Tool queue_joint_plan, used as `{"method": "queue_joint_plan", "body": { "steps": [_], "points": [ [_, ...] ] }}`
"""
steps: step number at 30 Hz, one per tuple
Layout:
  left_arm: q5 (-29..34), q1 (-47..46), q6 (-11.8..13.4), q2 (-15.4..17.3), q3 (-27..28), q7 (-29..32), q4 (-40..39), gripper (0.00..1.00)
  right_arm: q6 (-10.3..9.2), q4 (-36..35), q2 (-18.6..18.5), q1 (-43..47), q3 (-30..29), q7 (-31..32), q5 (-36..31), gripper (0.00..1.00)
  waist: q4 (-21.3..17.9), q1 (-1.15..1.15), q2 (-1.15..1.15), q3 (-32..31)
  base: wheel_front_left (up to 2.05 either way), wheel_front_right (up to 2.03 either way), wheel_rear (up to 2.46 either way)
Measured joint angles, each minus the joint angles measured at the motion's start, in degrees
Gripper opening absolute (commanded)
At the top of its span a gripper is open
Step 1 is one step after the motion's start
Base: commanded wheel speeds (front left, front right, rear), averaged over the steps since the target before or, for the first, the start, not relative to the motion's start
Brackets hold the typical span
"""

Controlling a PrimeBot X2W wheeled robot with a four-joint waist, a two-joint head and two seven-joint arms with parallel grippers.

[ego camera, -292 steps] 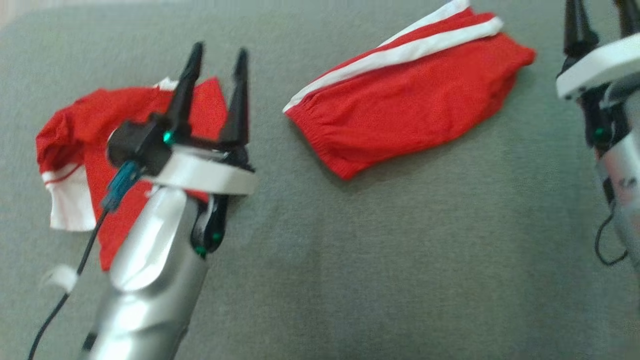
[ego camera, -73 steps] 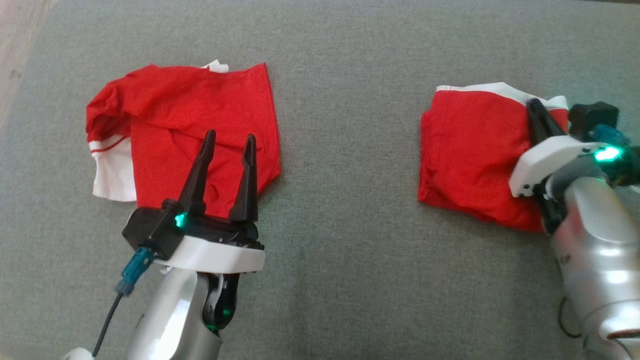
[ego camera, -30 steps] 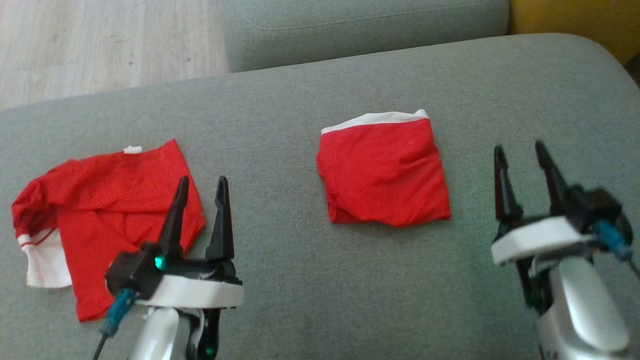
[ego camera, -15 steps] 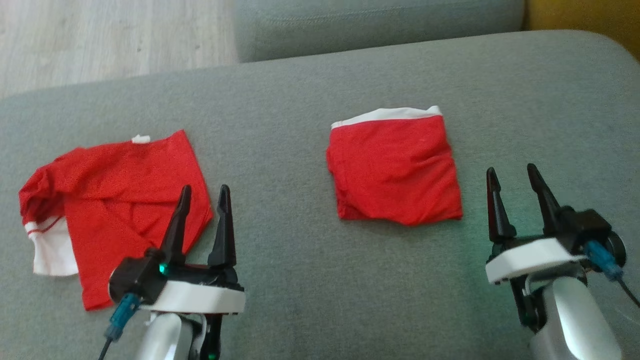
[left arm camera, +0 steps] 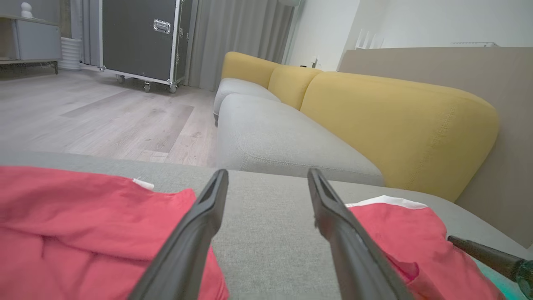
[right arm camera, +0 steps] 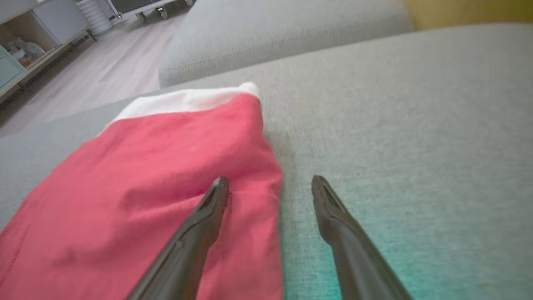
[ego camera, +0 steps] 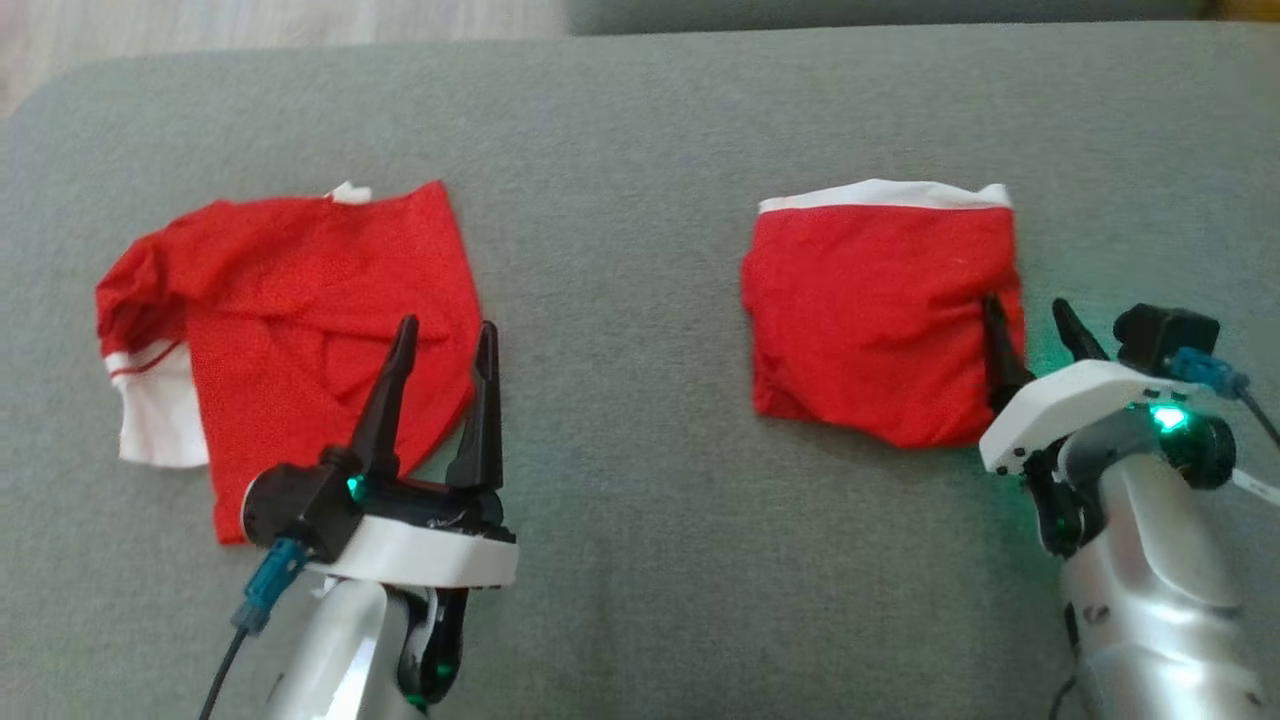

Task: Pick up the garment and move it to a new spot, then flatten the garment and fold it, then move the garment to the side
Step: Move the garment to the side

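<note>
The grey sofa seat (ego camera: 640,110) carries everything. Toward its left edge lies a rumpled red shirt (ego camera: 300,290), one white-cuffed sleeve pointing at that edge. Toward the right side, about midway between the far and near edges, lies the folded red garment (ego camera: 870,300). It is a squarish pad with a white band (ego camera: 885,194) along its far side. The folding looks done, so the step in hand is probably the move to the side.

The right jaws stand wide open and hold nothing. They straddle the folded garment's right edge about midway along it, one finger (right arm camera: 191,241) over the cloth and the other over bare seat. Whether a tip already touches the cloth cannot be told. The left jaws are just as wide open and empty. They hover over the shirt's near right corner, well apart from the folded garment.

The main risk is a shallow bite. If the right jaws close on the top layer alone, lifting or dragging would peel the fold open. If they close too low, they could pinch the seat fabric along with the cloth and stall the pull. A one-sided drag across the rough seat could also bunch the lower layers or twist the pad. If the left arm drops, it could snag the shirt and pull it along
</note>
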Motion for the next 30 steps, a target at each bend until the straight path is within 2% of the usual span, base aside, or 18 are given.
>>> {"method": "queue_joint_plan", "body": {
  "steps": [5,11,12,13,14,17,22,26,30],
  "points": [
    [0.0,-0.3,0.0,0.0,-0.2,0.0,1.1,1.0,0.0,6.4,0.0,-3.5,-0.2,1.8,4.1,1.0,2.0,0.0,0.0,1.4,0.0,0.0,0.0],
    [0.0,-1.3,0.0,0.0,-0.2,0.0,1.2,1.0,0.0,10.2,-1.0,-6.6,2.0,1.2,1.5,1.0,2.6,-0.01,0.0,1.9,0.0,0.0,0.0],
    [0.0,-1.3,0.0,0.0,-0.2,0.0,1.2,1.0,0.0,10.7,-1.2,-6.8,2.4,0.7,0.8,0.87,2.6,-0.01,0.0,1.9,0.0,0.0,0.0],
    [0.0,-1.3,0.1,0.0,-0.2,0.0,1.2,1.0,0.0,11.2,-1.4,-7.0,2.9,-0.1,0.1,0.3,2.5,-0.01,0.0,1.8,0.0,0.0,0.0],
    [-0.2,-1.3,0.1,0.0,-0.1,0.0,1.2,1.0,0.0,11.6,-1.5,-7.1,3.3,-1.0,-0.6,0.0,2.4,-0.01,0.0,1.7,0.0,0.0,0.0],
    [-0.2,-1.3,0.2,0.0,-0.1,0.0,1.2,1.0,0.0,12.5,-1.7,-7.1,4.6,-3.5,-2.9,0.0,1.9,-0.01,0.0,1.2,0.0,0.0,0.0],
    [-0.6,-1.2,0.3,0.0,0.0,0.0,1.2,1.0,0.0,12.4,-4.2,-7.2,8.2,-6.8,-6.5,0.0,0.8,-0.01,0.0,-0.5,0.0,0.0,0.0],
    [-0.6,-0.9,0.3,0.0,0.3,0.0,1.1,1.0,0.01,11.1,-7.9,-7.6,13.8,-7.2,-8.0,0.0,-0.4,-0.02,0.0,-1.7,0.0,0.0,0.0],
    [-0.6,-0.5,0.3,0.0,0.8,0.0,0.8,1.0,0.0,9.5,-14.4,-9.1,18.8,-6.3,-7.0,0.0,-1.6,-0.02,0.0,-2.1,0.0,0.0,0.0]
  ]
}}
